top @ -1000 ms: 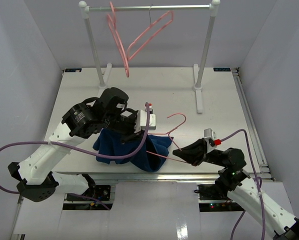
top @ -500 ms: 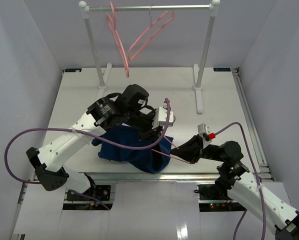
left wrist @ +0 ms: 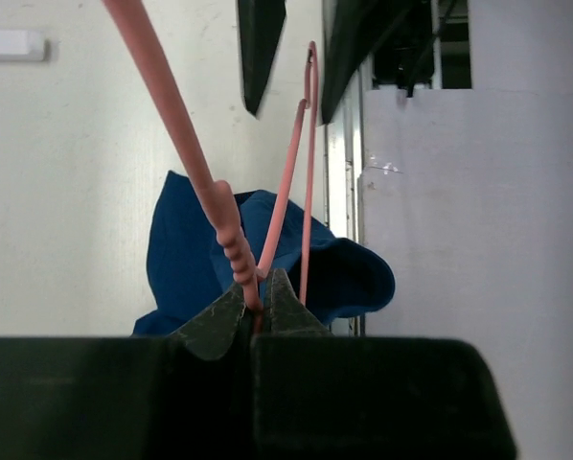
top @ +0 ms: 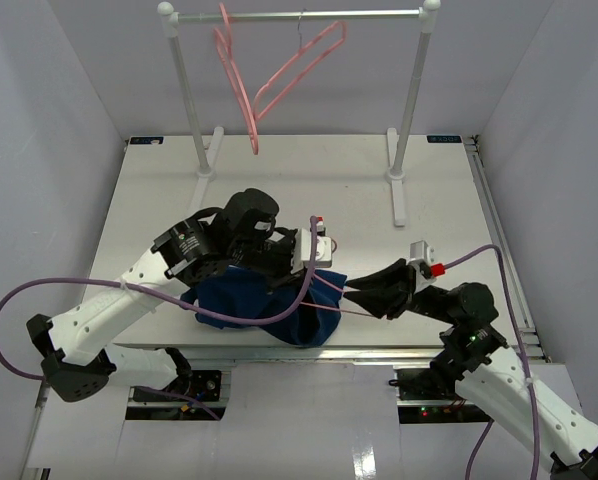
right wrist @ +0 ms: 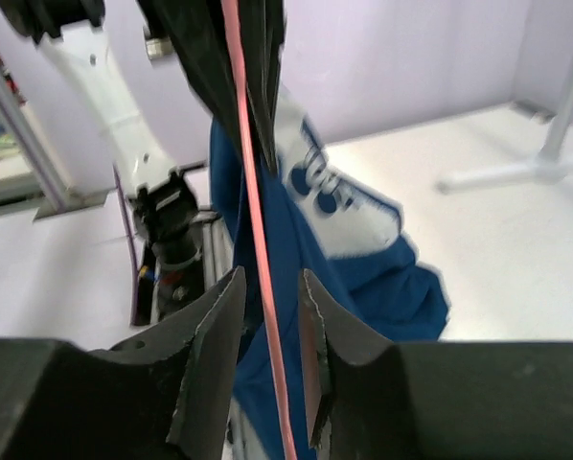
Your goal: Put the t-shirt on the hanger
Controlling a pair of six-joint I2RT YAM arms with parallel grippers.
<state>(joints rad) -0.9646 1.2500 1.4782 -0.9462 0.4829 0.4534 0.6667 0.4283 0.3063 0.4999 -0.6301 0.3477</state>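
The navy t-shirt (top: pixel 264 305) lies crumpled at the table's near edge, between the two arms. My left gripper (top: pixel 317 252) is over it, shut on the thin pink hanger (left wrist: pixel 231 240) near its ribbed neck. In the left wrist view my left gripper (left wrist: pixel 257 299) pinches the wire, with the t-shirt (left wrist: pixel 186 254) behind it. My right gripper (top: pixel 352 290) points left at the shirt's right edge. In the right wrist view my right gripper (right wrist: pixel 265 307) is open, with the hanger wire (right wrist: pixel 258 220) running between the jaws and the t-shirt (right wrist: pixel 382 273), with its white print, behind.
A white rack (top: pixel 299 15) stands at the back of the table with two more pink hangers (top: pixel 241 85) on its rail. Its feet (top: pixel 399 195) rest on the table. White walls close in both sides. The left arm's purple cable (top: pixel 249 322) loops across the shirt.
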